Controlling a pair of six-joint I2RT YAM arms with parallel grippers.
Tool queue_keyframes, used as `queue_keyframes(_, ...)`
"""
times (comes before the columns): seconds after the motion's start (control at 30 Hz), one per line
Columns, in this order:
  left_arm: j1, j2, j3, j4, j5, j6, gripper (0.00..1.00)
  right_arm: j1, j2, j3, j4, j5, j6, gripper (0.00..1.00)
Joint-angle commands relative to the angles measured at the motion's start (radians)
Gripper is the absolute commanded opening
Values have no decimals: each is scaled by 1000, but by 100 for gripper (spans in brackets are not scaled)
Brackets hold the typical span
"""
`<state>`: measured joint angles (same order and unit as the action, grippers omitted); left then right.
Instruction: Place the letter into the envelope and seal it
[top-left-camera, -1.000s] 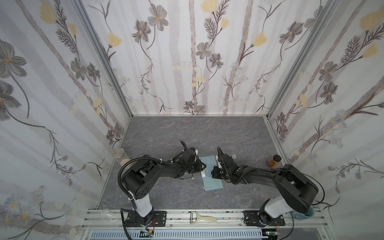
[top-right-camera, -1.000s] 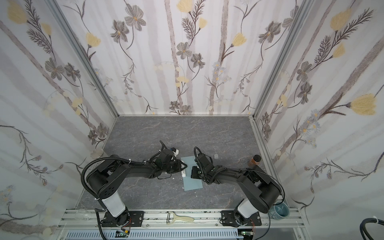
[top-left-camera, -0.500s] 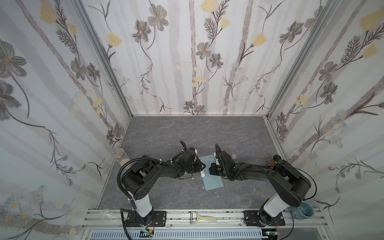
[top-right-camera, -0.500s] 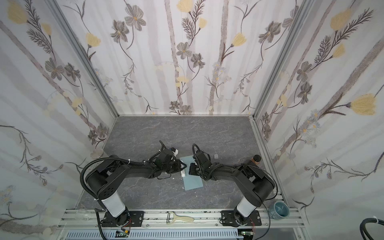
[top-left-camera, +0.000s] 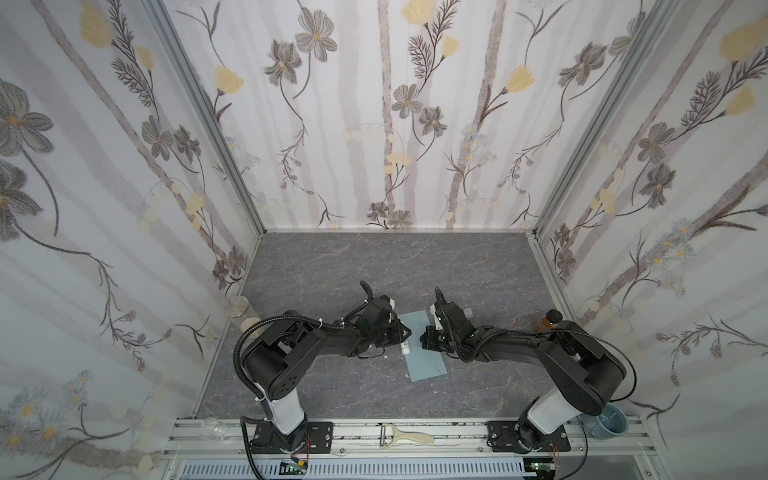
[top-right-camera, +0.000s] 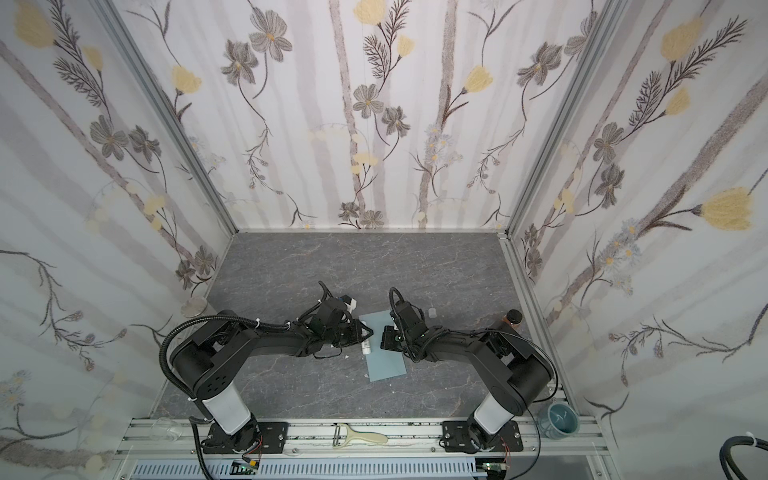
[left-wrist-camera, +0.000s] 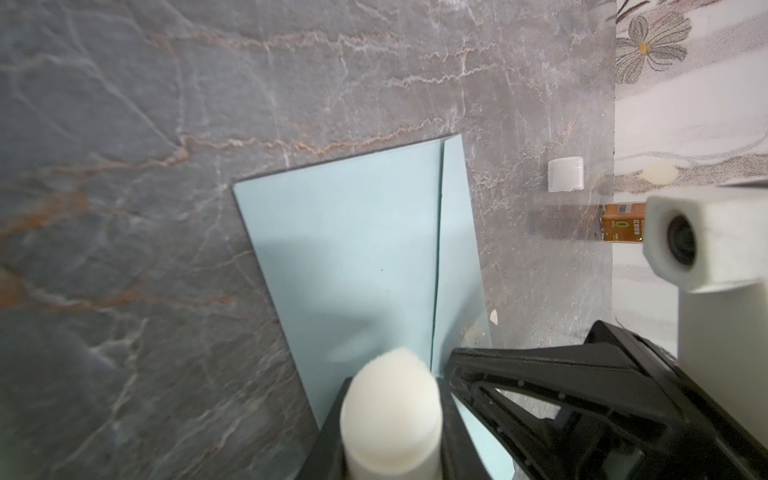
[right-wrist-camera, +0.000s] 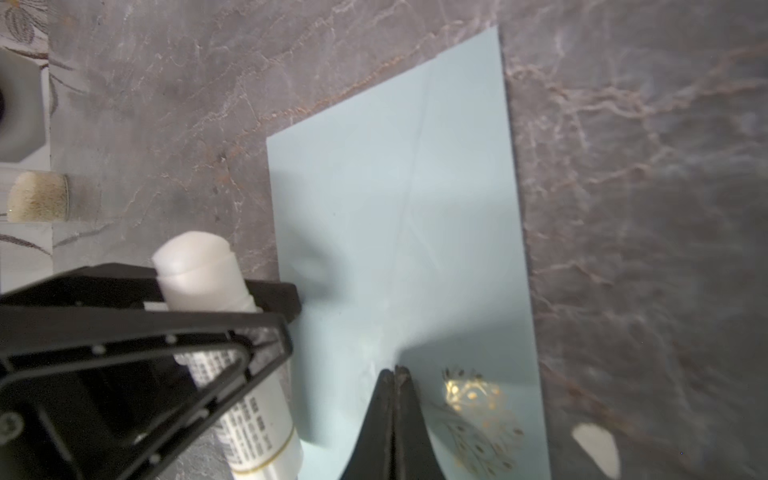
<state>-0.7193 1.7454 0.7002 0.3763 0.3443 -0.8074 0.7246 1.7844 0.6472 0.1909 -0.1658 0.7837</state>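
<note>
The blue-grey envelope (top-left-camera: 424, 357) (top-right-camera: 385, 359) lies flat on the grey table between both arms, its flap folded down over its body (left-wrist-camera: 353, 249). The letter is hidden. My left gripper (top-left-camera: 401, 336) (left-wrist-camera: 390, 428) is shut on a white glue stick (top-left-camera: 405, 347) (left-wrist-camera: 390, 411), whose uncapped end hangs just over the envelope's left edge (right-wrist-camera: 195, 257). My right gripper (top-left-camera: 427, 336) (right-wrist-camera: 395, 370) is shut with nothing in it. Its tips rest on the envelope (right-wrist-camera: 395, 199) beside a gold print (right-wrist-camera: 478, 411).
A small white cap (top-left-camera: 467, 311) (left-wrist-camera: 565, 174) lies behind the right arm. A brown bottle (top-left-camera: 549, 322) stands by the right wall, a glass jar (top-left-camera: 237, 307) by the left wall. On the front rail lie a peeler (top-left-camera: 405, 436), a blue cup (top-left-camera: 611, 426) and a clear glass (top-left-camera: 214, 428).
My right gripper has shifted slightly left over the envelope and its arm has changed posture. The left arm and glue stick have stayed put.
</note>
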Motion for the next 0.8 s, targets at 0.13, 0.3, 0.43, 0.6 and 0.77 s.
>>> queue_keyframes(0.13, 0, -2, 0, -68, -13, 17, 0, 10, 37, 16, 20, 6, 15, 0)
queue_keyframes(0.3, 1, -6, -4, -68, -16, 17, 0, -1, -42, -39, -8, 16, 23, 0)
queue_keyframes(0.43, 6, -7, -7, -68, -22, 19, 0, -10, -95, -74, -34, 10, 23, 0)
queue_keyframes(0.6, 10, -12, -10, -68, -22, 22, 0, -22, -76, -56, -29, 14, 12, 0)
queue_keyframes(0.77, 11, -10, -9, -68, -18, 20, 0, -24, 2, 24, -17, 3, -4, 0)
